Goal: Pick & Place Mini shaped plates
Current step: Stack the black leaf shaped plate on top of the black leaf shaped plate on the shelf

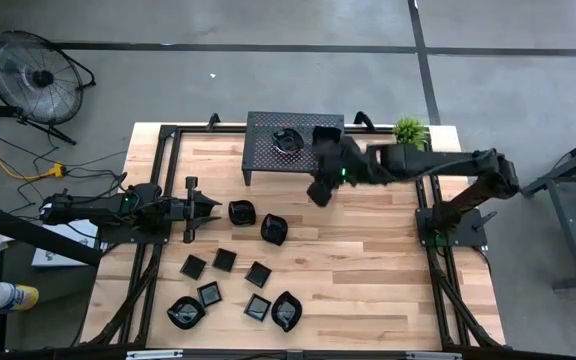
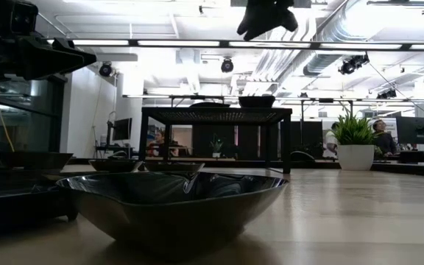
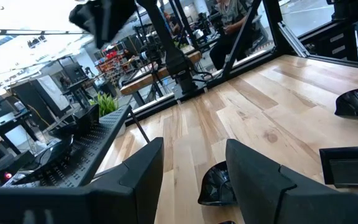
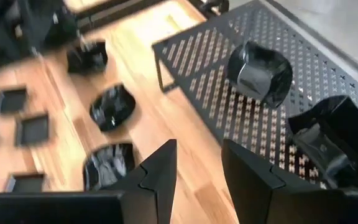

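Right gripper [image 1: 320, 192]: centre of the high view, at the front edge of the perforated rack [image 1: 268, 150]. Fingers spread, nothing between them, touching nothing.

Left gripper [image 1: 211, 208]: left of centre, low over the table [image 1: 368, 270]. Fingers parted, empty.

Mini shaped plates: two on the rack [image 4: 260, 71], [image 4: 335, 140]; the others lie on the table, centre to lower left [image 1: 273, 229], [image 1: 225, 260].

No readable writing or labels.

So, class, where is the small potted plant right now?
In the high view the potted plant stands at the table's far edge on the right side, just right of the perforated rack and beside the right arm.
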### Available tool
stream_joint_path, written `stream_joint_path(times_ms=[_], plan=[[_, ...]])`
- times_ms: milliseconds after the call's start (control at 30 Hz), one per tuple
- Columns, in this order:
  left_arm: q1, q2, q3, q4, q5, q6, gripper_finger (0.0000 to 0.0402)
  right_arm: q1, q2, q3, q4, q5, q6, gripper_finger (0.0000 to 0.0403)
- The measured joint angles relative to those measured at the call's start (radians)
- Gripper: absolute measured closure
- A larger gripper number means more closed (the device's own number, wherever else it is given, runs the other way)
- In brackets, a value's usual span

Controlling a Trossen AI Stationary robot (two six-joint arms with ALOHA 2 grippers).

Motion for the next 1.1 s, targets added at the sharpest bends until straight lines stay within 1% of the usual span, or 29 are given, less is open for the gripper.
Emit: stream_joint_path(times_ms=[167, 300, 433, 533, 767, 933, 1100], plan=[[0.0, 0.0, 0.0, 0.0, 0.0, 0.0, 0.0231, 0.135, 0.041, 0.0, 0.002, 0.145, 0.01, 0.0281], [0.0, 0.0, 0.0, 0.0, 0.0, 0.0, 0.0231, 0.199, 0.107, 0.0, 0.014, 0.204, 0.006, 0.0281], [0.0, 0.0, 0.0, 0.0, 0.0, 0.0, 0.0231, 0.23, 0.184, 0.0, 0.033, 0.202, 0.007, 0.0281], [0.0, 0.0, 0.0, 0.0, 0.0, 0.0, 0.0231, 0.244, 0.25, 0.0, 0.035, 0.17, 0.007, 0.0281], [0.0, 0.0, 0.0, 0.0, 0.0, 0.0, 0.0231, 0.262, 0.379, -0.001, 0.053, 0.148, 0.007, 0.0281], [0.0, 0.0, 0.0, 0.0, 0.0, 0.0, 0.0231, 0.258, 0.429, -0.001, 0.121, 0.141, 0.007, 0.0281], [0.0, 0.0, 0.0, 0.0, 0.0, 0.0, 0.0231, 0.259, 0.437, -0.001, 0.179, 0.128, -0.033, 0.0281]])
